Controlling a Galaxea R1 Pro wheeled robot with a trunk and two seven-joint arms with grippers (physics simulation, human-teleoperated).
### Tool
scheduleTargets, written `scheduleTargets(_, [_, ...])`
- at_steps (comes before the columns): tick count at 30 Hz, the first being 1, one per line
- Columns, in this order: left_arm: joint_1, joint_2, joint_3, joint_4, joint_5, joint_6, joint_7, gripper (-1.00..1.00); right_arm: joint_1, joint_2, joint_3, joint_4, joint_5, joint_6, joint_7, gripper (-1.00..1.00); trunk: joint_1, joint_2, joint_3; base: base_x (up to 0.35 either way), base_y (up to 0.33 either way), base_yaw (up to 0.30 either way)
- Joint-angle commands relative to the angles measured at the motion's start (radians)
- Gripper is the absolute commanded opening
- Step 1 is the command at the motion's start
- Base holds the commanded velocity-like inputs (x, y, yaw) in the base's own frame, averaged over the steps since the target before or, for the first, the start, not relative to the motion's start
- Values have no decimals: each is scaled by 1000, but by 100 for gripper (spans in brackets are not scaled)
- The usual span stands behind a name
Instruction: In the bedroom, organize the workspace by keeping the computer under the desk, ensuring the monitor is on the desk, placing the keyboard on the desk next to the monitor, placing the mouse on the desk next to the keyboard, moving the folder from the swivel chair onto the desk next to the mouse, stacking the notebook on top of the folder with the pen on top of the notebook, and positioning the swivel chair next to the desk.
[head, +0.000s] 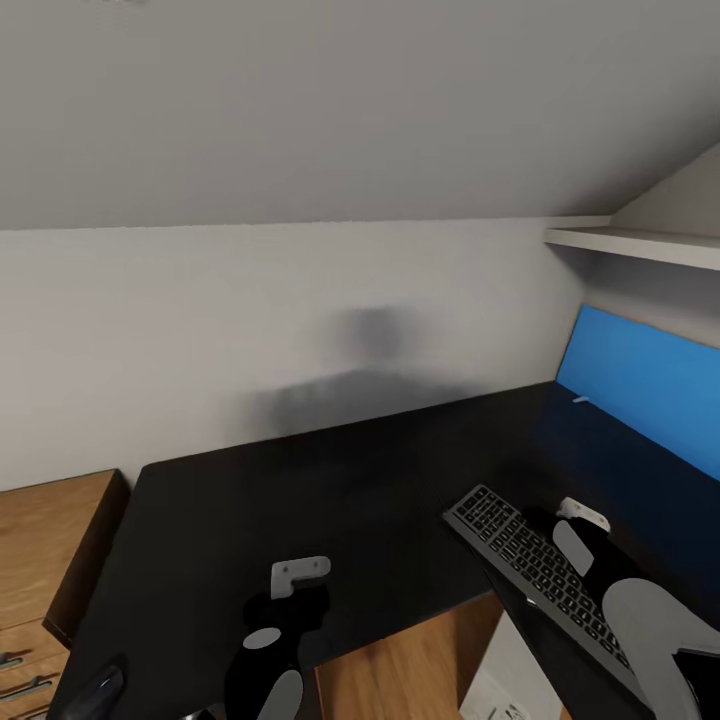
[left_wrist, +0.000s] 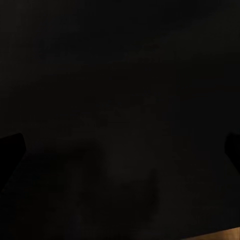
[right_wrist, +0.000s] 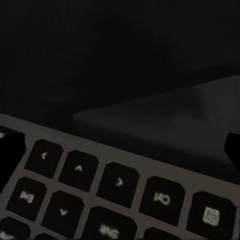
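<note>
The black desk (head: 330, 480) spans the head view. The black keyboard (head: 530, 565) lies slanted along the desk's inner edge at the right. Its arrow keys (right_wrist: 80, 175) show close up in the right wrist view. My right gripper (head: 565, 515) hovers open over the keyboard's far long edge; one fingertip (right_wrist: 10, 155) is over the keys, the other over the desk top. My left gripper (head: 298, 590) is open, low over bare desk near the front edge. A dark oval mouse (head: 95, 692) sits at the desk's front left corner.
A blue panel (head: 640, 375) runs along the right wall, with a small white sliver (head: 582, 399) at its foot. Above it is a white shelf (head: 640, 243). An oak drawer unit (head: 45, 560) stands left of the desk. A white surface (head: 500, 690) shows below the desk edge.
</note>
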Motion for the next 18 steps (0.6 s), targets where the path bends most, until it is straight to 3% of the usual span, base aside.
scheduleTargets(1, [-1,0,-1,-1,9,2,10,100,0,0,0,-2,-10,4,-4,100,0,-1,-1,0,0,80])
scheduleTargets(18, [-1,0,-1,-1,8,2,11,100,0,0,-2,-2,-10,7,6,100,0,-1,-6,0,0,111])
